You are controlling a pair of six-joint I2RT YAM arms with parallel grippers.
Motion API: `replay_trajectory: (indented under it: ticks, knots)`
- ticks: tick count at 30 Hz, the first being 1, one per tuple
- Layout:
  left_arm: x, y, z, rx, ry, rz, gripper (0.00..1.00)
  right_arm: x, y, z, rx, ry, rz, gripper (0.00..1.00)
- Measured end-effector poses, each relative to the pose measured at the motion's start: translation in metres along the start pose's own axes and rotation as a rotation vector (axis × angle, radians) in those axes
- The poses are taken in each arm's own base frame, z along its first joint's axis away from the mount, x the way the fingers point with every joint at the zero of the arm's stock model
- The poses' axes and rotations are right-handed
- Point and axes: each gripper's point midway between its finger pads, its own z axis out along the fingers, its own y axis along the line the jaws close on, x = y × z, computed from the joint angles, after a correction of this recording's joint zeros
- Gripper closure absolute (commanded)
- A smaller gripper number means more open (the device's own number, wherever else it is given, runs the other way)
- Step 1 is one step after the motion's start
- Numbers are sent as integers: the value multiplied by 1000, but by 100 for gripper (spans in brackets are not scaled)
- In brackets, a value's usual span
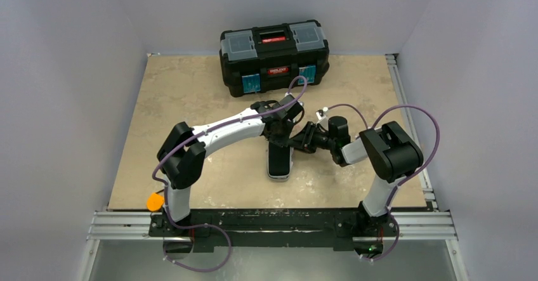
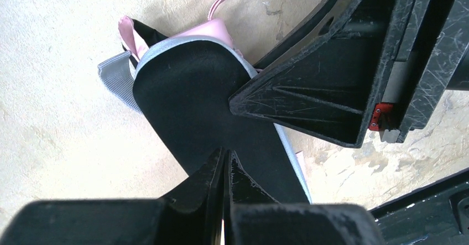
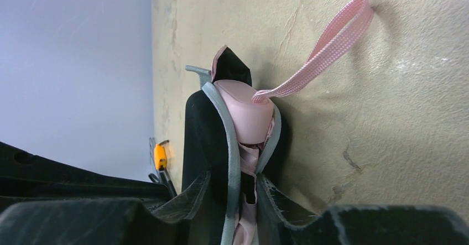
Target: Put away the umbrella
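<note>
Straight ahead of the right hand (image 3: 235,188), the umbrella (image 3: 249,112) is clamped in its sleeve (image 3: 199,134), long axis pointing away; the left hand (image 2: 224,162) is closed against the sleeve.

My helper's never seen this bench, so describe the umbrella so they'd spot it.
On the tan table, in front of the black toolbox, is a black case with grey edging. The umbrella pokes from its open end: the only pink item, trailing a pink loop strap.
</note>
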Motion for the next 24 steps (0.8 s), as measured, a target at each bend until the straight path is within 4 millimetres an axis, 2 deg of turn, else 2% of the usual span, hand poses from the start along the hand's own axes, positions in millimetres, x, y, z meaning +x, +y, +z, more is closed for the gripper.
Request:
replay_trajectory:
  ticks: [2, 4, 7, 12, 14, 15, 18, 21, 24]
  knots:
    - [0, 0, 0, 0, 1, 0, 81, 0, 0, 0, -3, 0, 5, 76]
    - [2, 1, 0, -3, 6, -3, 64, 1, 1, -1, -5, -1, 8, 76]
    - [8, 4, -4, -16, 31, -15, 47, 1, 1, -1, -5, 0, 11, 76]
    - [18, 19, -31, -14, 25, -92, 23, 1, 1, -1, -4, 0, 11, 77]
    - [24, 30, -43, 24, 6, -160, 14, 2, 1, -2, -5, 0, 12, 82]
    - [28, 37, -46, 43, -3, -201, 8, 3, 1, -2, -6, 0, 13, 88]
    - [37, 52, -40, 105, -11, -315, 4, 6, 2, -4, -15, -1, 22, 100]
    - [52, 55, -22, 170, 17, -397, 2, 10, 3, -7, -29, 3, 38, 100]
    - [59, 48, -14, 251, 31, -439, 0, 14, 5, -9, -39, 14, 48, 100]
